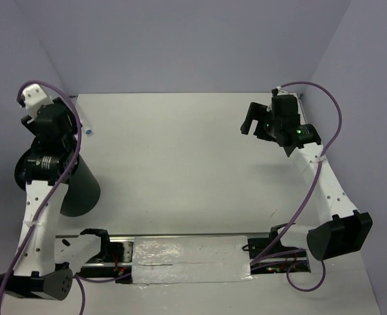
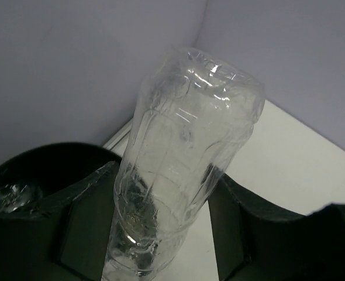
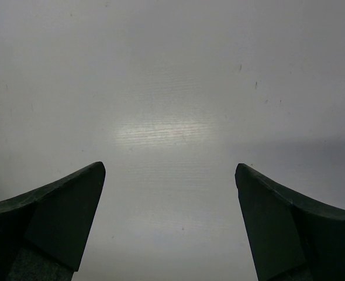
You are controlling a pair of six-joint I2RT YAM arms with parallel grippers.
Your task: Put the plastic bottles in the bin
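Holding 1 btl by bin; 2nd btl inside

**user1:** any text, logos or numbers anyone can actually read in these?

**user2:** nope, nothing legible. The bottle only shows clear crinkled plastic, no print I can make out. The bin is plain black. The tape along the near table edge looks shiny and blank as far as I can tell. Anything smaller is too tiny to read.
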